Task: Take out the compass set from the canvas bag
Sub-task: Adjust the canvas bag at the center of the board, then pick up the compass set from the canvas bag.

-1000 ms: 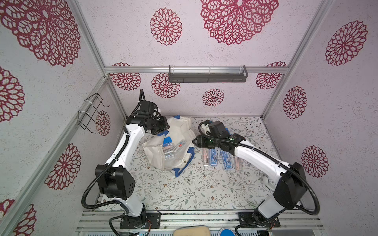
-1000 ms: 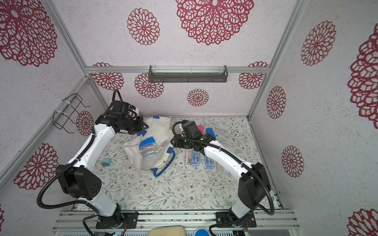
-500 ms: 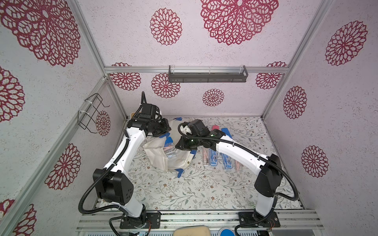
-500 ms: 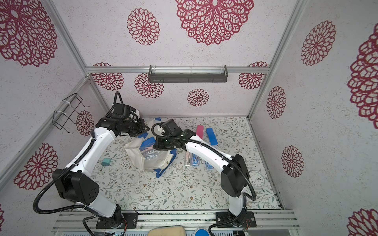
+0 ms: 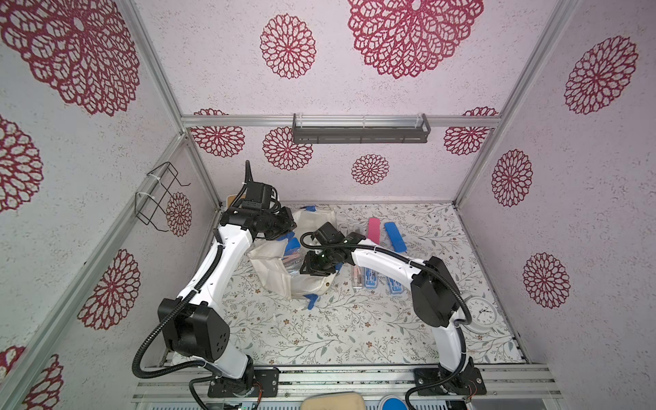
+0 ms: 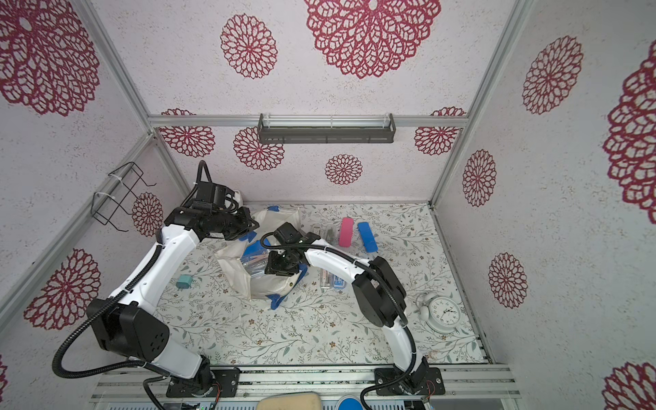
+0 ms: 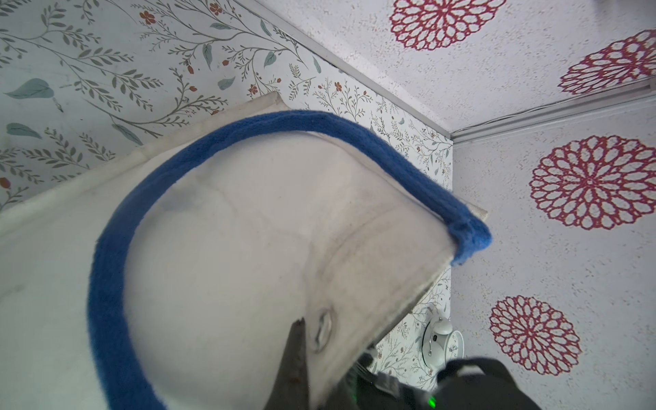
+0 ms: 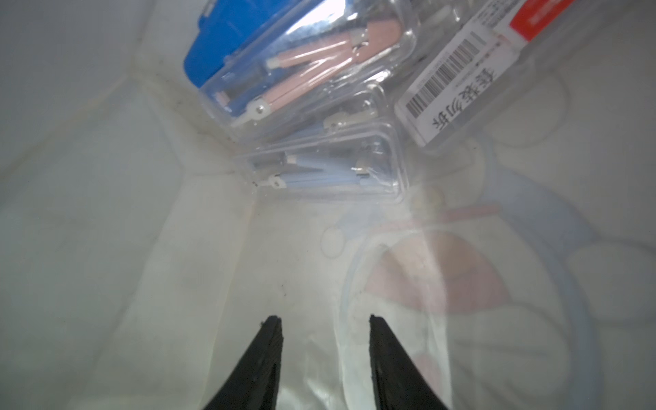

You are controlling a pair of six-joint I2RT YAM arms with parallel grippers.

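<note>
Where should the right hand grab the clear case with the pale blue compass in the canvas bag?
Probably the near long edge of the clear case with the pale blue compass, coming straight in through the cream canvas bag's mouth: that edge faces the open right hand.

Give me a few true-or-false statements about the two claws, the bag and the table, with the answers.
1. The right claw is inside the canvas bag, open and empty. True.
2. The left claw grips a clear case. False: it is shut on the bag's edge.
3. The bag holds nothing. False: clear compass cases lie inside it.
4. A white alarm clock sits on the table. True.
</note>
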